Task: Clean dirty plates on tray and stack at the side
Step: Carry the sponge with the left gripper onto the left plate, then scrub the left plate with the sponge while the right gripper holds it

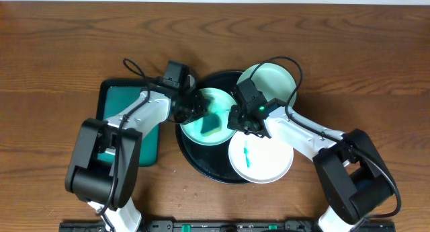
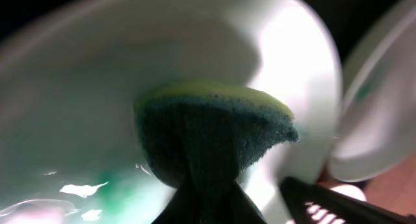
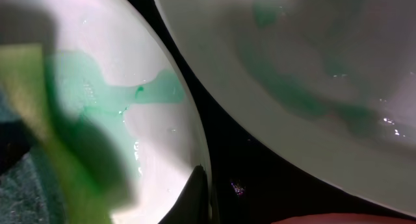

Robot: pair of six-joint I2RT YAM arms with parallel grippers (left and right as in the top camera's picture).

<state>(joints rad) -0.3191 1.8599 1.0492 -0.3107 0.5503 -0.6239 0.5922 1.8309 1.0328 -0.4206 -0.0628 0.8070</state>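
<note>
Gripping the sponge (image 1: 213,123), left claw (image 1: 198,114) presses it on the smeared plate (image 1: 218,97) beneath. Right claw (image 1: 240,119), closed, sits at that plate's rim.

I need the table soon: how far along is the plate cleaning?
Done: nothing; no plate is stacked beside the tray. In hand: the left gripper presses a sponge on the left plate, its rim pinched by the right gripper; it shows green smears. Left: the front plate, with a teal streak, the rear plate, then stacking all three.
</note>
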